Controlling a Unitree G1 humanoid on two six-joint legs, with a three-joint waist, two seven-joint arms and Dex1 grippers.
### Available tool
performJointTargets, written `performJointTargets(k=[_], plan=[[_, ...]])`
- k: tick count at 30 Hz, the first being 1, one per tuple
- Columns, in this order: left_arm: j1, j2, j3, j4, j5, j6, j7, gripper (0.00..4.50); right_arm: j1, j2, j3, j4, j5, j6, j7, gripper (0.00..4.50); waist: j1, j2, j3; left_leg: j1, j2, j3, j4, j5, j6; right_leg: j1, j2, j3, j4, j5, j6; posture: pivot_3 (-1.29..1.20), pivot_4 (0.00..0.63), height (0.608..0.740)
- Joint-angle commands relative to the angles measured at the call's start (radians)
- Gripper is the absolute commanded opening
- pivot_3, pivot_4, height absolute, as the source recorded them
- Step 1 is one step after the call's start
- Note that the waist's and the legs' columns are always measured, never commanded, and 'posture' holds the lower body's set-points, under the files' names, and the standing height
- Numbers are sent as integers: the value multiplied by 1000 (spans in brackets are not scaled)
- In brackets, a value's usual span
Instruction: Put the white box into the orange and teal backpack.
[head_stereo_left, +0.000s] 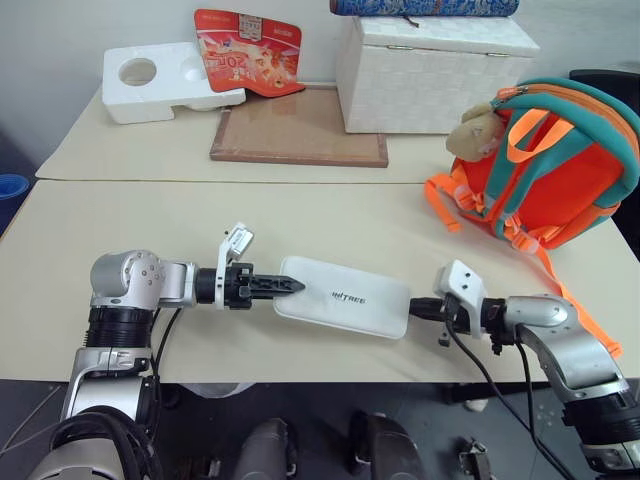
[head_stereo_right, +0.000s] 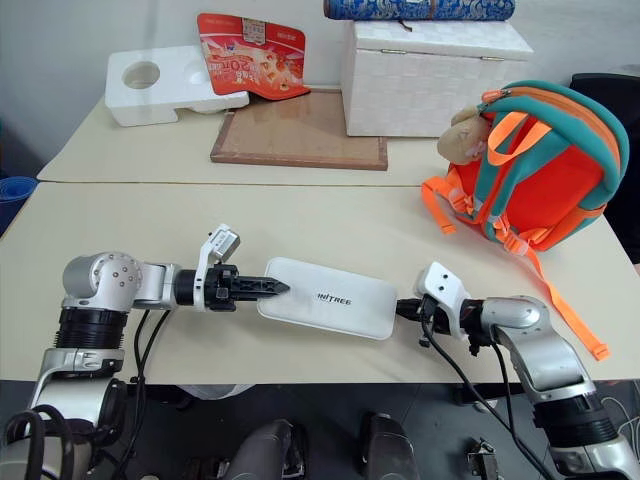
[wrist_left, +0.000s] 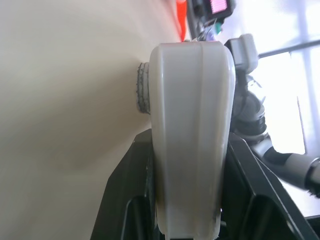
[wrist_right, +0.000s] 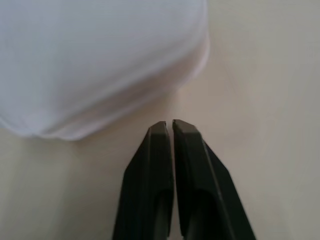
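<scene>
The white box (head_stereo_left: 345, 297) is held level just above the near table, lettering up, close to the front edge. My left gripper (head_stereo_left: 290, 285) comes in level from the left and is shut on the box's left end; the left wrist view shows the box (wrist_left: 192, 125) edge-on between the black fingers (wrist_left: 125, 200). My right gripper (head_stereo_left: 415, 308) sits just off the box's right end, apart from the box (wrist_right: 100, 60), its fingertips (wrist_right: 160, 130) almost together with nothing between them. The orange and teal backpack (head_stereo_left: 560, 170) stands at the table's right, a tan plush toy (head_stereo_left: 478, 130) hanging on it.
On the far table stand a white woven chest (head_stereo_left: 435, 75) with a blue roll (head_stereo_left: 425, 7) on top, a wooden-framed board (head_stereo_left: 300, 130), a white foam block (head_stereo_left: 160, 80) and a red package (head_stereo_left: 248, 50). Orange straps (head_stereo_left: 565, 290) trail toward my right arm.
</scene>
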Motion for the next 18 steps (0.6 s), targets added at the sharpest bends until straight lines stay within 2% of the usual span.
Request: performJointTargets(k=[1, 4, 7, 11, 14, 18], plan=[[-22, -23, 209, -63, -54, -22, 84, 1246, 32, -19, -282, -68, 132, 128, -107, 1254, 2, 0, 1, 0, 0, 0, 0, 0, 0, 0, 0, 0, -1, 0, 0, 0, 150, 740], [-65, -47, 363, -47, -59, 4, 182, 1246, 31, -3, -406, -75, 177, 190, -199, 2220, 4, -1, 1, 0, 0, -1, 0, 0, 0, 0, -1, 0, -2, 0, 0, 0, 150, 740], [-105, -67, 475, -100, -76, 36, 266, 1246, -40, 71, -491, -44, 214, 209, -342, 3254, 0, -1, 1, 0, 0, -1, -1, 0, -1, 0, 0, -1, -2, 0, 0, 0, 150, 740], [-157, -104, 524, -142, -22, 8, 407, 1246, -144, 144, -489, 11, 216, 223, -465, 4478, -2, -1, 1, 1, 0, 0, -2, 0, -2, 0, 0, 1, 0, 0, 0, 0, 150, 740], [-173, -107, 530, -187, -69, 24, 408, 1246, -237, 187, -437, 110, 172, 172, -529, 4478, -4, -1, 1, 1, 0, 0, -3, 0, -1, -1, 1, 1, 2, 0, 0, 0, 150, 740], [-180, -99, 517, -243, -124, 40, 398, 1246, -404, 248, -450, 295, 189, 118, -591, 4478, -10, -1, 3, -1, -1, 3, -3, 1, -1, -4, 1, 3, 4, 0, 0, 0, 150, 740]])
